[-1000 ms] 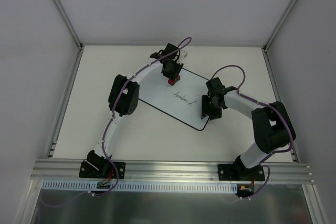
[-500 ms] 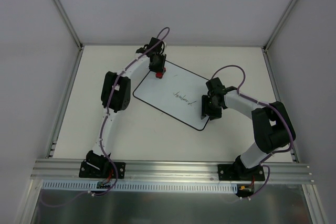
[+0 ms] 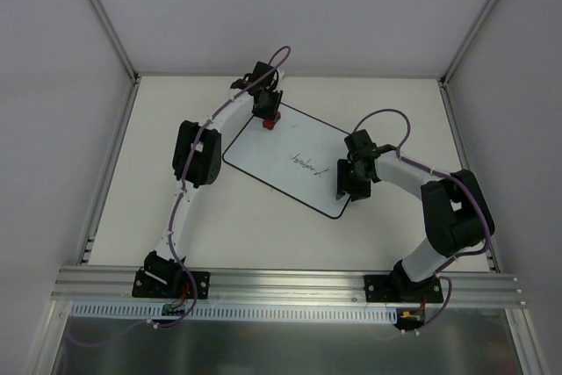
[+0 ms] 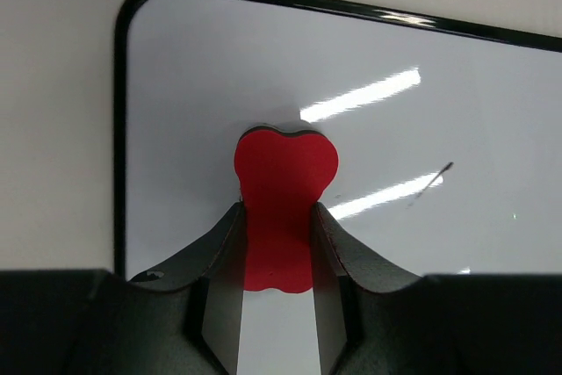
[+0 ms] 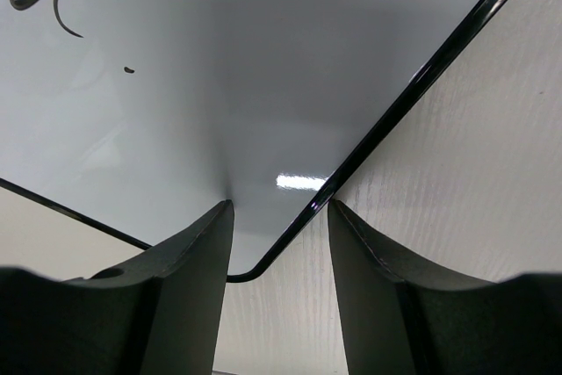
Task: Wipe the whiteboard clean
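Leftward along the far edge of the whiteboard (image 3: 263, 160) is where the red eraser (image 4: 283, 183) has travelled over the last second. It now rests on the white surface just inside the board's far-left rounded corner, while the board and the right arm lie as they did. The board sits flat and skewed on the worktop (image 3: 167, 120), about mid-way across it, and the dark handwriting (image 3: 305, 162) remains unwiped right of its centre, well apart from the eraser. The left gripper (image 4: 277, 212) has its jaws closed narrowly on the eraser's waist, with the lobed end poking out ahead. The right gripper (image 5: 281, 204) stands at the board's near-right corner with its jaws a little apart, straddling the black border, one finger over the board and one over the worktop. Whether it presses down I cannot tell. To wipe well, the eraser should probably stay flat and pressed while it sweeps right towards the writing in overlapping passes. The right arm should steady the corner so the board does not slide. No bin, tray or other container shows in any view.
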